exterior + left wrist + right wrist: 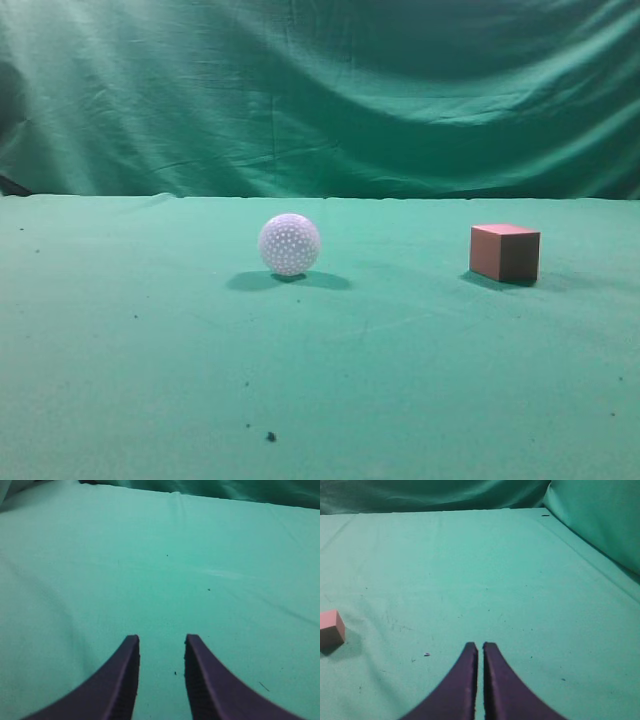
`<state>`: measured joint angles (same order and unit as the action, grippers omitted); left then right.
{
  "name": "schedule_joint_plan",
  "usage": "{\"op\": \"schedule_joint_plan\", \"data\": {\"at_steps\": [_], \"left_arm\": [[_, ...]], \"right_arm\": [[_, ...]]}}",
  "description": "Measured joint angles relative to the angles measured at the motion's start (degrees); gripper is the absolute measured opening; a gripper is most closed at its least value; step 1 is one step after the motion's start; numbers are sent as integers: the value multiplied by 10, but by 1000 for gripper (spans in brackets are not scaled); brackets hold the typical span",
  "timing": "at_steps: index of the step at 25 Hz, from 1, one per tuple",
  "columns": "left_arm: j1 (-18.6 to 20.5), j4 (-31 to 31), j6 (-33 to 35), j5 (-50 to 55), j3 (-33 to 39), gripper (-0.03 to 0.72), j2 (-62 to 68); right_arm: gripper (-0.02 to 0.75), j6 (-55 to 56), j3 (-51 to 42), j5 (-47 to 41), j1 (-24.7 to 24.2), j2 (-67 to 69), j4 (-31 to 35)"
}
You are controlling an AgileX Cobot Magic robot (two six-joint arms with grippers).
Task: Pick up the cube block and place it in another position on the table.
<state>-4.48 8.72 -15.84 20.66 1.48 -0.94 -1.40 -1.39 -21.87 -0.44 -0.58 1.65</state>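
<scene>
Left gripper (pixel 161 645): fingers spread with a clear gap, holding nothing, positioned above bare green table (pixel 210 545). Neither arm appears in the exterior view.

White dimpled ball (pixel 289 244): resting on the table (pixel 150 350) near centre of the exterior view, shadow beneath it.

Cube block (pixel 505 252): resting flat on the table, well apart from the ball, to its right. In the right wrist view the cube block (pixel 331 628) sits at the far left edge, well apart from the fingers.

Right gripper (pixel 480 647): fingers pressed almost together, only a thin slit between them, nothing held
</scene>
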Motion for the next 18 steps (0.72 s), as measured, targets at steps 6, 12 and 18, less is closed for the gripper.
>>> {"op": "schedule_joint_plan", "data": {"at_steps": [6,12,18], "left_arm": [[0,0,0,0,0,262,0],[0,0,0,0,0,262,0],[0,0,0,0,0,262,0]], "right_arm": [[0,0,0,0,0,0,0],[0,0,0,0,0,0,0],[0,0,0,0,0,0,0]]}}
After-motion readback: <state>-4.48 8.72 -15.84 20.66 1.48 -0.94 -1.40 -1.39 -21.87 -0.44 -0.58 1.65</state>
